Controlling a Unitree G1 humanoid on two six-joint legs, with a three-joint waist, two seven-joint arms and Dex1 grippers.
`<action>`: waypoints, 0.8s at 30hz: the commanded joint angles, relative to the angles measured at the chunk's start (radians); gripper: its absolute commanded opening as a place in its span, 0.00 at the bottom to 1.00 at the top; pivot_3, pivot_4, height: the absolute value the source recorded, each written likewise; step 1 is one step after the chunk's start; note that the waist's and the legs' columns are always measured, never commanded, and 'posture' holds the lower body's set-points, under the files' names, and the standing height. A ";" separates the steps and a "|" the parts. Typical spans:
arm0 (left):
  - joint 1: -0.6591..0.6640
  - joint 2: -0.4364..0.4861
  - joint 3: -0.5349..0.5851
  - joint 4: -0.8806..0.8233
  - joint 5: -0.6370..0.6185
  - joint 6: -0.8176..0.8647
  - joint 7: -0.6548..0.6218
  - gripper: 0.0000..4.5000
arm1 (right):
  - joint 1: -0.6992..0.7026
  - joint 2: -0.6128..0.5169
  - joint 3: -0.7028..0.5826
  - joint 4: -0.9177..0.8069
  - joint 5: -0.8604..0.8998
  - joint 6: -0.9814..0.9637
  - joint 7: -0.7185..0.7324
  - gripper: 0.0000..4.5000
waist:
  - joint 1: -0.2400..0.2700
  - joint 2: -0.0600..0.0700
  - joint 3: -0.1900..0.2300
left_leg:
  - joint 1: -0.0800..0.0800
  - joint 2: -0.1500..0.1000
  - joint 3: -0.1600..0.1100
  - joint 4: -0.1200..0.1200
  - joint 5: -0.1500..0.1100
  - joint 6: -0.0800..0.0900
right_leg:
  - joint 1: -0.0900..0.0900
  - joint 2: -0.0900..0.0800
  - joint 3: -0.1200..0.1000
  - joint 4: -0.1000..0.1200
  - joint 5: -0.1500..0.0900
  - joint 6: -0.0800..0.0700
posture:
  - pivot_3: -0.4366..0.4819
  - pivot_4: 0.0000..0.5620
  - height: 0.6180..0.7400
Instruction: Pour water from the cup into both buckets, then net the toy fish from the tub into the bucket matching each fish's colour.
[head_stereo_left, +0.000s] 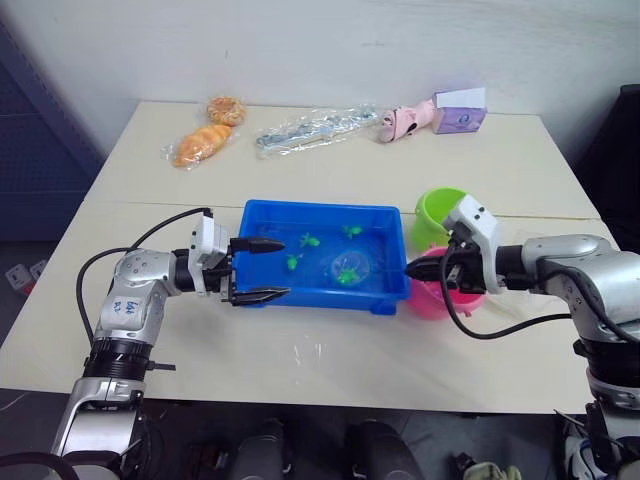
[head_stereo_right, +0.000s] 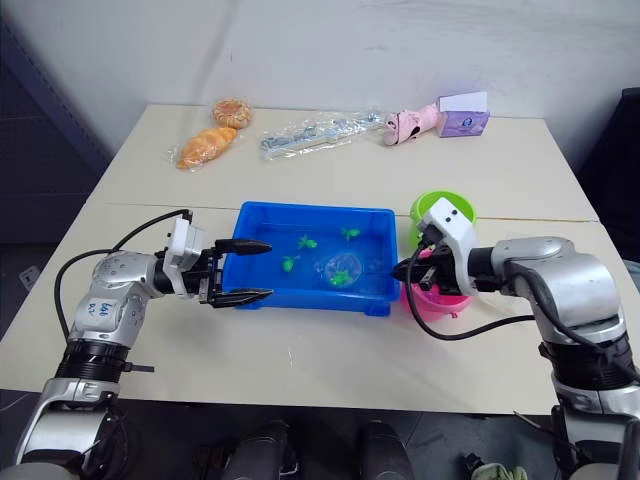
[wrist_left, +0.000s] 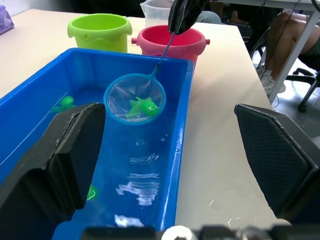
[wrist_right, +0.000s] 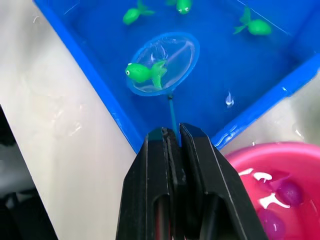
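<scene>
Jaws first: the left gripper (head_stereo_left: 262, 270) has its jaws spread wide at the left end of the tub (head_stereo_left: 385, 214), one finger over the water, holding nothing. The right gripper (wrist_right: 172, 134) has its jaws pinched tight on the thin handle of the net (wrist_right: 163, 70). The surface (head_stereo_left: 300, 360) is wet in spots near the tub. The pink bucket (wrist_left: 171, 42) and green bucket (wrist_left: 100, 31) sit just off the tub's right end, the pink one half hidden by the right arm. The cup (wrist_left: 156, 10) is mostly cut off behind them. One green fish (wrist_right: 145, 72) lies in the net hoop, with a few more fish (wrist_right: 252, 26) loose in the water. Blurry pink blobs (wrist_right: 289, 192) sit in the pink bucket, hard to make out.
</scene>
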 joint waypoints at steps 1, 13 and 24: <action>-0.014 -0.001 0.020 -0.021 -0.011 -0.005 0.011 0.99 | 0.004 0.007 -0.127 -0.050 0.082 0.040 -0.037 0.00 | 0.000 0.000 0.000 | 0.000 0.000 0.000 0.000 0.000 0.000 | 0.000 0.000 0.000 0.000 0.000 0.000 | 0.48 0.27 1.00; -0.110 -0.074 0.070 -0.039 -0.110 0.211 0.156 0.99 | 0.100 0.050 -0.485 -0.221 0.223 0.098 -0.251 0.00 | 0.003 0.000 0.000 | 0.000 0.000 0.000 0.000 0.000 0.000 | 0.000 0.000 0.000 0.000 0.000 0.000 | 0.48 0.27 1.00; -0.117 -0.104 0.045 -0.022 -0.078 0.165 0.115 0.99 | 0.238 -0.028 -0.504 -0.141 0.070 -0.177 -0.395 0.00 | 0.002 0.000 0.000 | 0.000 0.000 0.001 -0.001 0.000 0.000 | 0.000 0.001 0.001 -0.001 0.000 0.000 | 0.48 0.27 1.00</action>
